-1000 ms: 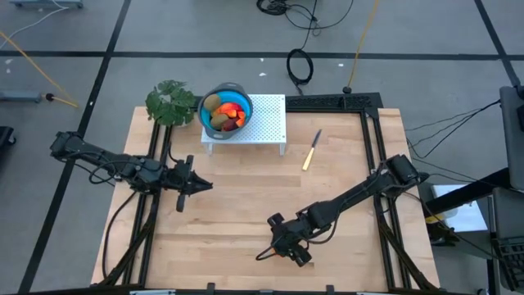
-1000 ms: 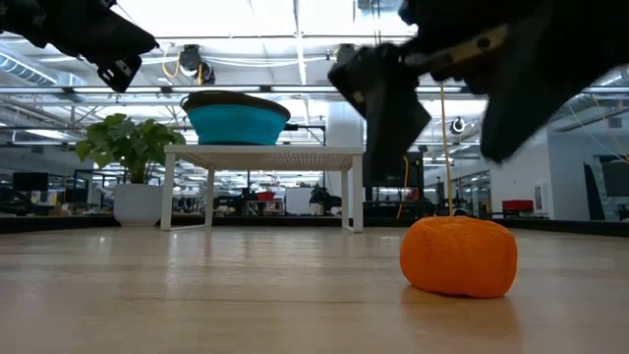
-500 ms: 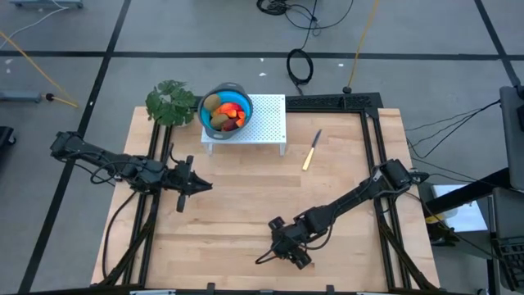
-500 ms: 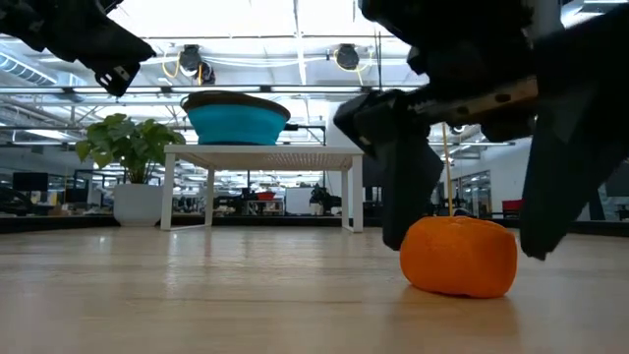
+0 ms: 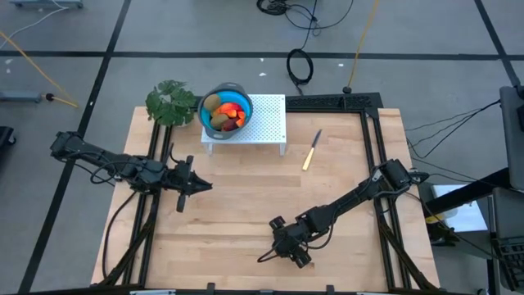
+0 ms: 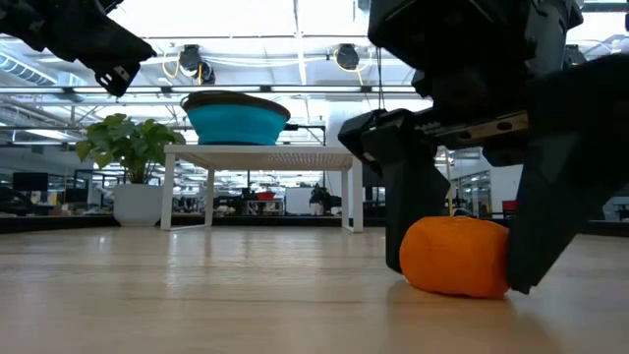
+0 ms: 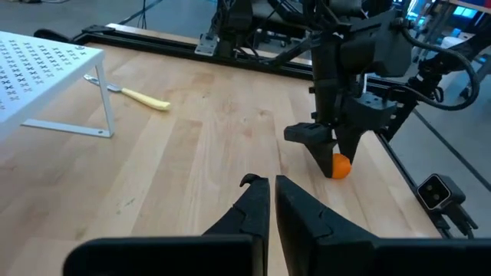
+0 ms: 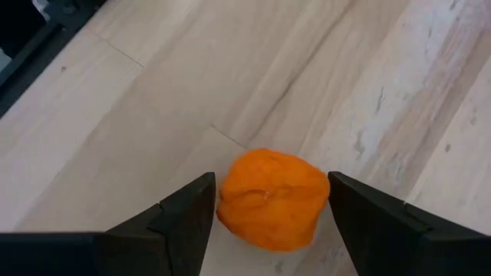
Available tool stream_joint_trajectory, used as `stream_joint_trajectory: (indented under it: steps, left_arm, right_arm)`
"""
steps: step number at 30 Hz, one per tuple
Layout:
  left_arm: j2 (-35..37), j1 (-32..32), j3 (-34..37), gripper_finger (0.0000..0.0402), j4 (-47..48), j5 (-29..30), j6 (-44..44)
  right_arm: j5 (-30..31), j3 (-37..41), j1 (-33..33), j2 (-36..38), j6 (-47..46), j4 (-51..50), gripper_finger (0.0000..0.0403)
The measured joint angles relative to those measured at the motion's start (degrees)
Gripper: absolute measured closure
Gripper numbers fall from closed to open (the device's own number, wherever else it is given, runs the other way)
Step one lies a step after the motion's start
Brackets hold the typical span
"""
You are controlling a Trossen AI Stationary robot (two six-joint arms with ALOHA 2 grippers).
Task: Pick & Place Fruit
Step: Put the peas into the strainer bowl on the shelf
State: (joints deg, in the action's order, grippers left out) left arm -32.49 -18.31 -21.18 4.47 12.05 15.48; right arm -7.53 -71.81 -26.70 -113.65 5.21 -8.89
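The orange ball (image 8: 271, 198) sits on the worktop (image 5: 246, 188) at about five o'clock, between the right gripper's (image 8: 268, 201) fingers (image 8: 180, 218), which stand apart on either side of it. The other fruit (image 5: 227, 114) lies in the blue bowl (image 5: 205, 117) at twelve o'clock. The left gripper (image 7: 271, 185), fingers together, hangs at nine o'clock.

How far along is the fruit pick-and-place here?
Mostly done: several fruit pieces already lie in the blue bowl on the white rack. In hand: the right end effector is open around the orange ball on the table. Left: grasping and placing it.
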Motion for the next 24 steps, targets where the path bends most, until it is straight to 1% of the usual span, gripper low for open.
stream_joint_trajectory:
  steps: [12,15,19,24]
  left_arm:
    - [0.0,0.0,0.0,0.038,0.0,0.0,0.1]
    - [0.0,0.0,0.0,0.038,0.0,0.0,0.1]
    - [0.0,0.0,0.0,0.038,0.0,0.0,0.1]
    - [0.0,0.0,0.0,0.038,0.0,0.0,0.1]
  right_arm:
    - [0.0,0.0,0.1,0.0,0.0,0.9,0.0166]
    - [0.0,0.0,0.1,0.0,0.0,0.9,0.0183]
    - [0.0,0.0,0.1,0.0,-0.4,1.0,0.0216]
    - [-0.1,0.0,0.8,0.1,-6.4,1.9,0.0253]
